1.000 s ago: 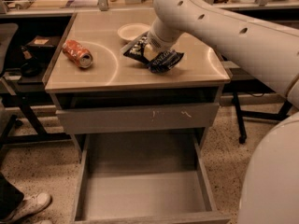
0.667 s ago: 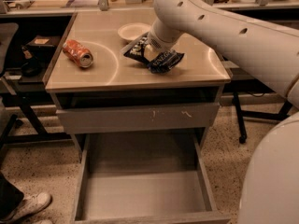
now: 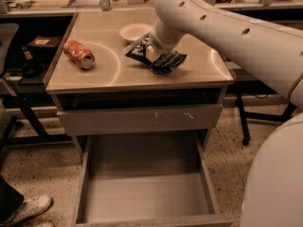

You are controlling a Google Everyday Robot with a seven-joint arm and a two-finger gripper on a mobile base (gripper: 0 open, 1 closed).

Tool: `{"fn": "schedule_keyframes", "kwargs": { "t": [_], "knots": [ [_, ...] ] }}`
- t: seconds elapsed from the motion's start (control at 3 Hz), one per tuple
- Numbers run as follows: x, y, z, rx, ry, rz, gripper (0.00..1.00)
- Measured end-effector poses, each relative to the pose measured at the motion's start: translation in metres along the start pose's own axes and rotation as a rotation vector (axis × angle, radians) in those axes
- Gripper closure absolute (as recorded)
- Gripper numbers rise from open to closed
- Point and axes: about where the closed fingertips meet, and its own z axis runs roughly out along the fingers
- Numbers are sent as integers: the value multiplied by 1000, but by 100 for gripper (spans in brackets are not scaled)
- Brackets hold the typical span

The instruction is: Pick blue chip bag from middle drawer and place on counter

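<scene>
The blue chip bag [image 3: 166, 60] lies crumpled on the beige counter [image 3: 118, 74], right of centre, just in front of a white bowl [image 3: 134, 31]. My gripper [image 3: 152, 52] is at the end of the white arm, down on the bag's left part and touching it. The arm's wrist hides most of the gripper. The middle drawer [image 3: 142, 195] is pulled far out below, and its grey floor is bare.
A crushed orange soda can [image 3: 79, 54] lies on the counter's left side. The grey drawer front with white scuffs [image 3: 142, 119] is above the open drawer. A person's shoe [image 3: 29, 207] is at the bottom left. My white base [image 3: 279, 183] fills the lower right.
</scene>
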Motion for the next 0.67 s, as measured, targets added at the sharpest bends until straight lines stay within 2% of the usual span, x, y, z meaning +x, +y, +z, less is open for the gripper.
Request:
{"fn": "schedule_keyframes", "kwargs": {
  "t": [0.33, 0.67],
  "knots": [
    [0, 0, 0, 0, 0, 0, 11],
    [0, 0, 0, 0, 0, 0, 0]
  ]
}}
